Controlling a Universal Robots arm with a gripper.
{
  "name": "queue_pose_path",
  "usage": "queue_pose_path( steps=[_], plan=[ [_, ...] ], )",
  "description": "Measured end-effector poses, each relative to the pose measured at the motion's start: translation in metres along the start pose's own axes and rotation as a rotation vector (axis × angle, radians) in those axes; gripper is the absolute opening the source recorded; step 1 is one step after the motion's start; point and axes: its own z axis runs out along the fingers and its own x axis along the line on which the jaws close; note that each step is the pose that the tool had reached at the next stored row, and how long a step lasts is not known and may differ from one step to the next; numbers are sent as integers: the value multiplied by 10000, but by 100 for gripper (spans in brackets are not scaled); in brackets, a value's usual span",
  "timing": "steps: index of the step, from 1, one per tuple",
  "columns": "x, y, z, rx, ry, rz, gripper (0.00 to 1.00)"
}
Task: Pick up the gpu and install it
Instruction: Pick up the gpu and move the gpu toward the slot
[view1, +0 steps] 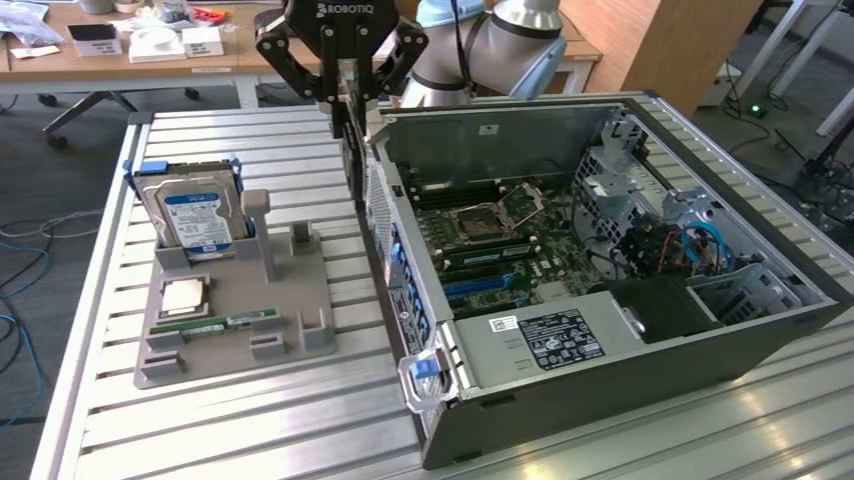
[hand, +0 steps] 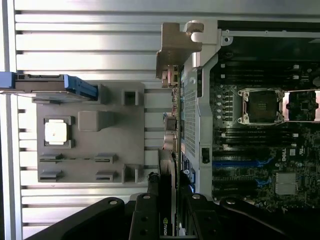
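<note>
Holds the gpu (view1: 355, 150) by its upper long edge in the gripper (view1: 344, 98), jaws partly closed on it. Hangs long axis level, bracket at the far end, just outside the computer case's (view1: 601, 385) rear wall, expansion slots (view1: 470, 287) inward beyond it.

hard drive (view1: 198, 212) upright in grey holder (view1: 291, 300) | memory stick (view1: 214, 324) flat
</note>
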Motion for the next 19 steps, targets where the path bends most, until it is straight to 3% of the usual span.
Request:
queue_pose_path(
  steps=[19],
  plan=[
    [-416,10,10,-62,1,2,26]
  ],
)
